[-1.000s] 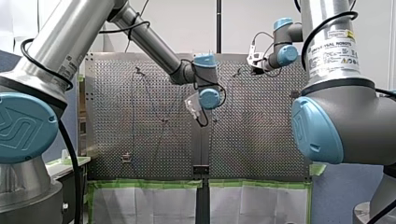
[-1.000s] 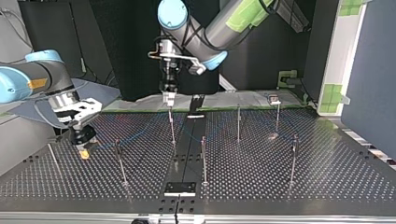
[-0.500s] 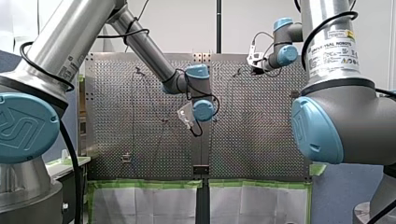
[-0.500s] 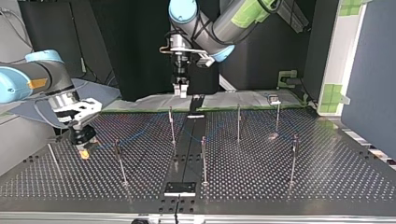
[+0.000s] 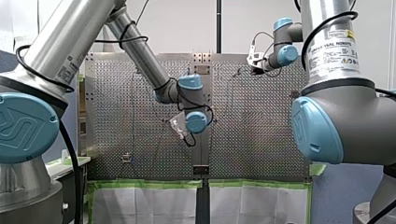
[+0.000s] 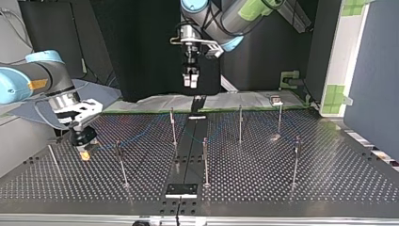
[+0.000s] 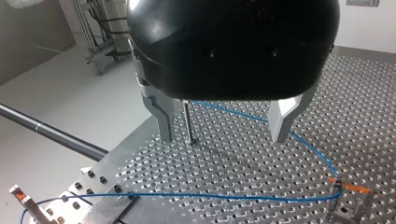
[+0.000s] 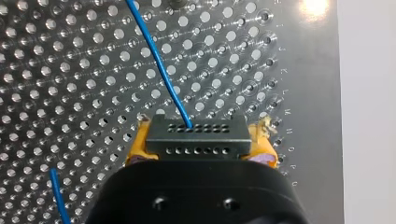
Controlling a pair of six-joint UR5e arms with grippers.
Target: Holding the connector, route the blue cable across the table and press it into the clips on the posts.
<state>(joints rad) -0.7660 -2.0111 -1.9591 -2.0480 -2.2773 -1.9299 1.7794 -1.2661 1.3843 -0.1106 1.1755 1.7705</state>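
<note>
The perforated table [image 6: 282, 188] is lying under both grippers. My left arm [image 5: 140, 51] is reaching in over its middle, while my right arm [image 5: 331, 51] is reaching to the table's far side in the front view. My left gripper [image 7: 224, 123] is hanging above the table with its metal fingers [image 7: 164, 116] spread wide and nothing between them. A thin post [image 7: 188, 122] is standing beyond it, just beside one finger. The blue cable [image 7: 210, 197] is running across the table below and ahead of this gripper. My right gripper [image 8: 201, 148] is clamping the black connector [image 8: 195, 132] between its yellow pads [image 8: 139, 145], above the table. The connector's long axis is running from pad to pad, and its holed face is pointing away from the gripper, where the cable is leaving it over the holes.
</note>
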